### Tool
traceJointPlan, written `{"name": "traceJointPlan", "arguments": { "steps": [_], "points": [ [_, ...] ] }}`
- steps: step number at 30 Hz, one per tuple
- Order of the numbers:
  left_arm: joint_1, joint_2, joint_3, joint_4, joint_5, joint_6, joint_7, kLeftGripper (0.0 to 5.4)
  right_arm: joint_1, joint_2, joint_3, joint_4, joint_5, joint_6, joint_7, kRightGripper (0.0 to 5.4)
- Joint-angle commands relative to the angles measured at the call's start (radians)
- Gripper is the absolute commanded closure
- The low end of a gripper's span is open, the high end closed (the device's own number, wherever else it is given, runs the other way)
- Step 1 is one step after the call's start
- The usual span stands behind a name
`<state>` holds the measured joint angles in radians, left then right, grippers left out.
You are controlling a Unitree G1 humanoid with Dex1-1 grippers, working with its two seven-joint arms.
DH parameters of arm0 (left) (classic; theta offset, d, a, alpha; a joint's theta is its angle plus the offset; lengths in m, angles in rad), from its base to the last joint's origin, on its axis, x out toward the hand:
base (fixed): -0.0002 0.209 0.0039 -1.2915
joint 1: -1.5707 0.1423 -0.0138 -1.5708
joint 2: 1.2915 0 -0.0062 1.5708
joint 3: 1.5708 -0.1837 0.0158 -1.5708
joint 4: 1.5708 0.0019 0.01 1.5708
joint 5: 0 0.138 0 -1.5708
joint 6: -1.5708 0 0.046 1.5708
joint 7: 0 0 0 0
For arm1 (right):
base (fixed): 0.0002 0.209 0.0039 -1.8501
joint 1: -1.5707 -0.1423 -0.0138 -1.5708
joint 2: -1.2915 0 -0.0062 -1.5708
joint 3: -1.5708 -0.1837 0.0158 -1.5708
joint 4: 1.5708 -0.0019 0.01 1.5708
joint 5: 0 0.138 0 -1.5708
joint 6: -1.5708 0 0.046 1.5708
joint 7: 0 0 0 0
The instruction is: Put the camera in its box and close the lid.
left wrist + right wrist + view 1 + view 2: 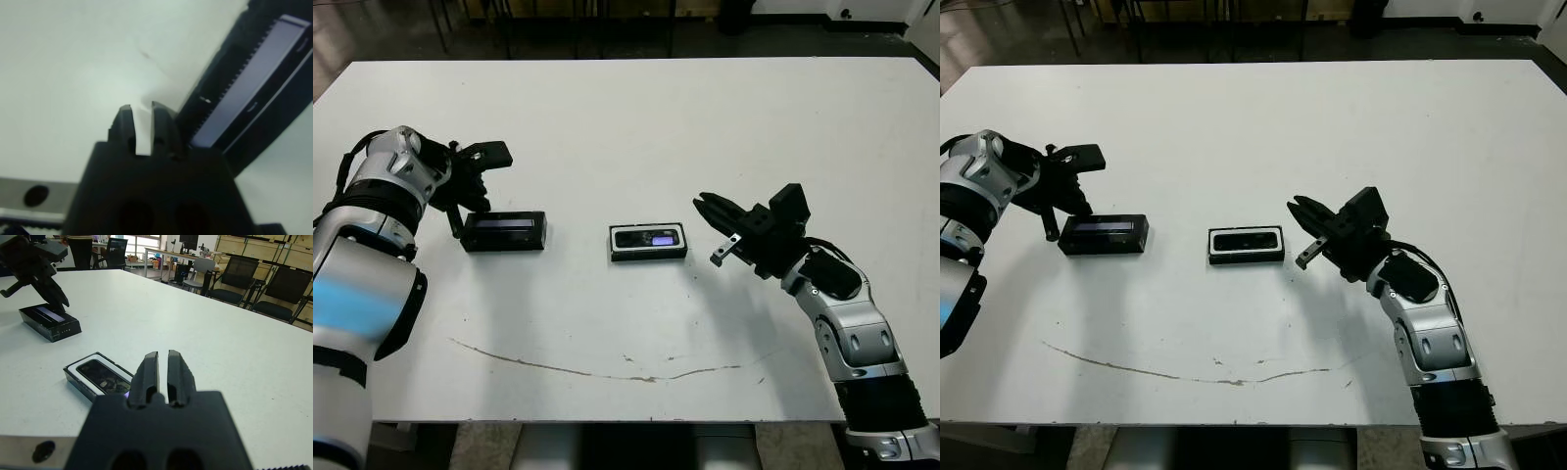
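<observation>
The camera (648, 239) already lies flat inside the box (648, 256), which sits near the middle of the counter (636, 127), so the first half of the task looks done and what remains is the lid (504, 231). That lid rests on the counter well to the left of the box, apart from it, with its long side running left to right. The left gripper (478, 203) stands just at the lid's far left corner, a placing that reads as readiness to take the lid up; in the left wrist view its fingers (124, 122) are drawn nearly together with only a thin gap, and they hold nothing. The right gripper (717, 227) hangs just to the right of the box, pointing toward it, perhaps to steady it or having nothing to do for now; its fingers (147, 373) are likewise close together and empty. The camera is a slim black bar with a small bluish-purple screen glowing on its upper face, framed by the white lining of the black-walled tray. The lid is a flat black block with a pale glossy strip along its top.
</observation>
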<state>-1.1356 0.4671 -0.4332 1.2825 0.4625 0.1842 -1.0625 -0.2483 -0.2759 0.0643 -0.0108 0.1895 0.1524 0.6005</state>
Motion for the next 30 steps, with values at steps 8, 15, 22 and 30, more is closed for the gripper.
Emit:
{"name": "traceJointPlan", "arguments": {
  "steps": [8, 15, 22, 30],
  "points": [
    [0.061, 0.029, -0.042, -0.042, 0.018, -0.063, -0.159, 5.40, 0.011, -0.009, -0.001, 0.000, -0.004, 0.021, -0.012, 5.38],
    [0.084, 0.046, -0.060, -0.112, 0.023, -0.084, -0.225, 5.40, 0.011, -0.010, -0.001, -0.013, -0.002, 0.038, -0.018, 5.38],
    [0.093, 0.056, -0.101, -0.151, 0.029, -0.086, -0.290, 5.40, 0.010, -0.010, 0.001, -0.009, -0.002, 0.038, -0.021, 5.38],
    [0.104, 0.075, -0.096, -0.129, 0.016, -0.120, -0.299, 5.40, 0.009, -0.010, 0.001, -0.013, -0.007, 0.040, -0.027, 5.38]
  ]
}}
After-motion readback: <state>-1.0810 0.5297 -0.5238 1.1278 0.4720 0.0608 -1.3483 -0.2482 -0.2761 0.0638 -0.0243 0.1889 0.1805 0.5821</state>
